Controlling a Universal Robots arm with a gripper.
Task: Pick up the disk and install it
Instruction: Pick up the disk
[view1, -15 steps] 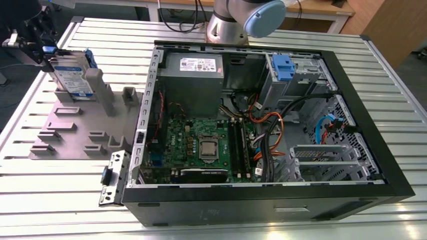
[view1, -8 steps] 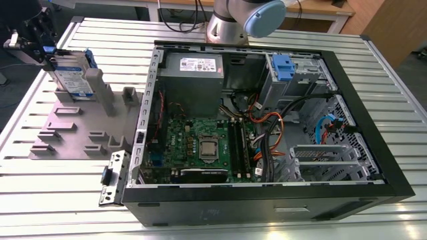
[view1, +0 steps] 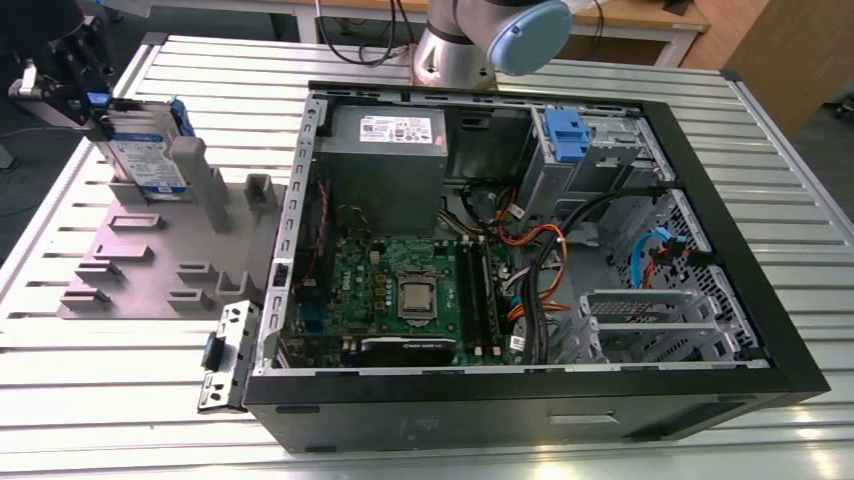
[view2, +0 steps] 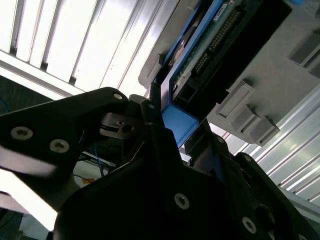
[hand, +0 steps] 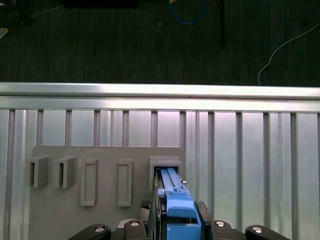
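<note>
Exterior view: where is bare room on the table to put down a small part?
Free: the slatted table strip between the grey fixture plate and the near table edge; also the strip beyond the computer case, exterior view's right. Crowded: inside the case, and around the disk at the claw.

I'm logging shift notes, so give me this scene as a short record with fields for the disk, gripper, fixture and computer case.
disk: upright in a slot of the fixture plate, outside the case
gripper: at the disk's top end, at its blue bracket
fixture plate: grey, flat on the slatted table
computer case: open, to the exterior view's right of the plate
install: not yet done
</note>
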